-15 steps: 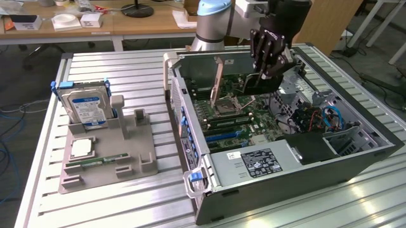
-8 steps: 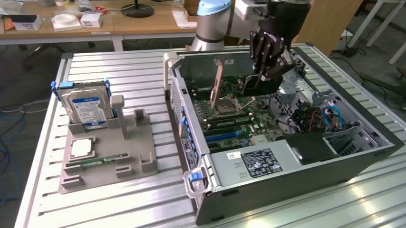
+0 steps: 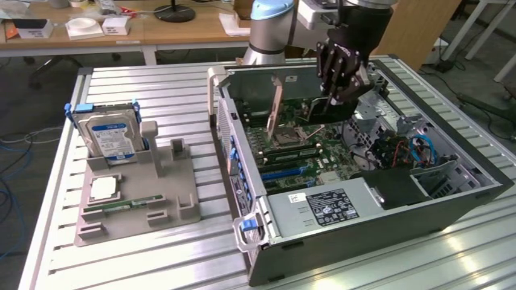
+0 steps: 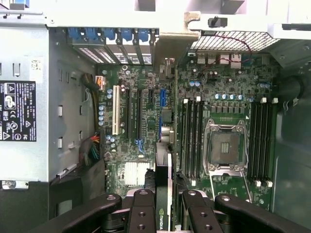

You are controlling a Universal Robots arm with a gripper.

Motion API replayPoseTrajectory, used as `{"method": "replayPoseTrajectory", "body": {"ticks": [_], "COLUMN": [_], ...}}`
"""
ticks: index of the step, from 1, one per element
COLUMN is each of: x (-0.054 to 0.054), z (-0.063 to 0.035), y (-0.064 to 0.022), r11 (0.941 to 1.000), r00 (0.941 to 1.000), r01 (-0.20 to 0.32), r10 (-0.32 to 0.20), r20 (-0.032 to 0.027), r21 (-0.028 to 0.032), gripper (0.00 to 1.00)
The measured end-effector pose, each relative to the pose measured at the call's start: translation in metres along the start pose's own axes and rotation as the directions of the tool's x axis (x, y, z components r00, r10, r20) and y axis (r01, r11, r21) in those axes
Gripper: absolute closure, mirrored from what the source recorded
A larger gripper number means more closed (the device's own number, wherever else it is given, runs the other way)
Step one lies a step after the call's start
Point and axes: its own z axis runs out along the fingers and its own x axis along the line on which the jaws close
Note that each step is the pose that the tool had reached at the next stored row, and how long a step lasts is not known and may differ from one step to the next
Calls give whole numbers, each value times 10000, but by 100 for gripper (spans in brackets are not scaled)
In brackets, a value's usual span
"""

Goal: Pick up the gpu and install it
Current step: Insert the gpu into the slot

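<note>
GPU (image 4: pixel 163 194) first: you are carrying it edge-on between the black fingers (image 4: pixel 143 213), which are clamping its upper edge from both sides. In the wrist view you are looking straight down its thin edge, with a green logo showing at the held end and the card running away from the gripper (image 4: pixel 164 208) toward the motherboard (image 4: pixel 146 126). In the exterior view the card (image 3: pixel 332 110) is hanging below the gripper (image 3: pixel 342 90) as a dark slab, above the open computer case (image 3: pixel 451 199) and not yet touching the board as far as you can judge.

The relation that matters: the card's long axis is lying parallel to the expansion slots, and its edge is sitting roughly in line with the blue slot (image 4: pixel 162 99) beside the two black slots (image 4: pixel 138 116) and the white slot (image 4: pixel 115 110). Its bracket end seems to be pointing toward the rear slot openings (image 4: pixel 112 48), though the bracket itself is hard to make out.

Further out, the CPU socket (image 4: pixel 226 145) and memory slots (image 4: pixel 192 136) are lying to one side, the power supply (image 3: pixel 327 205) to the other. On the exterior view's left, the hard drive (image 3: pixel 113 136) is standing in the grey parts holder (image 3: pixel 173 199), well apart.
</note>
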Motion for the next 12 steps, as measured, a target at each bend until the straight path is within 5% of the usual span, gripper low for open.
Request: {"method": "replayPoseTrajectory", "body": {"ticks": [12], "x": [-5], "z": [47], "y": [-1], "r11": [9999], "r00": [10000], "r01": [-3], "r10": [3], "r20": [0], "r21": [130], "gripper": [74]}}
